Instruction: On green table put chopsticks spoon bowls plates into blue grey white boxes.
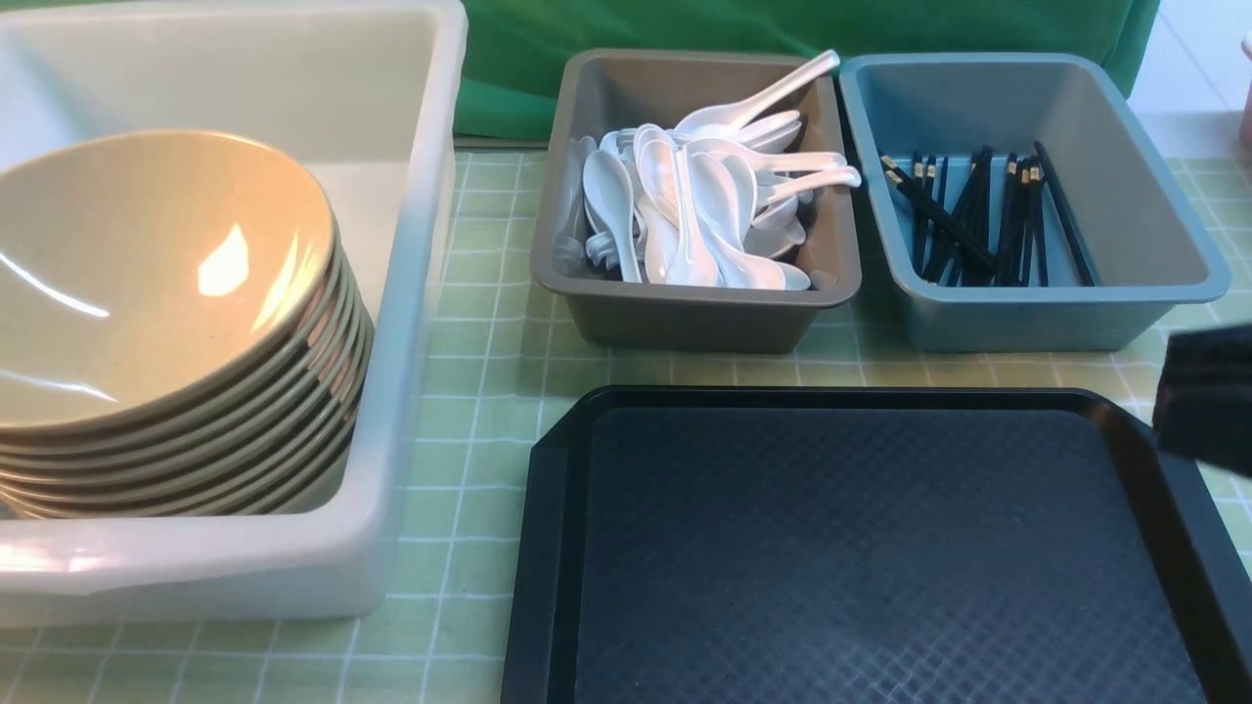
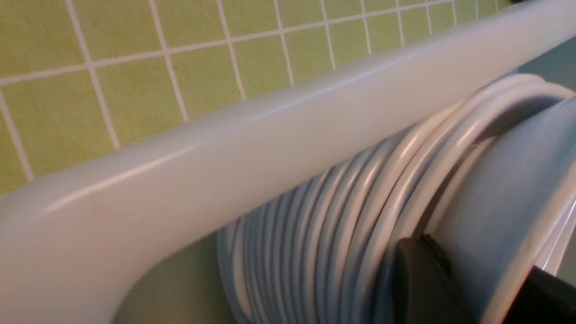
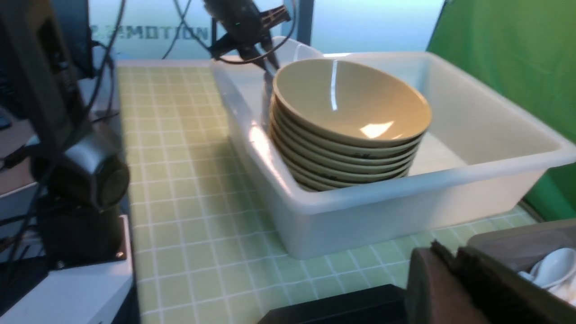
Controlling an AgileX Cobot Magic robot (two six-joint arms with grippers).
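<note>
A stack of olive-tan bowls leans in the big white box at the left of the green table. In the left wrist view, white plates stand on edge in a stack just inside that box's rim. My left gripper straddles the nearest plate, its dark fingers apart on either side. White spoons fill the grey box. Black chopsticks lie in the blue box. My right gripper is shut and empty, at the front view's right edge.
A black textured tray lies bare in front of the grey and blue boxes. Dark green cloth hangs behind the boxes. In the right wrist view, the left arm reaches into the white box behind the bowls.
</note>
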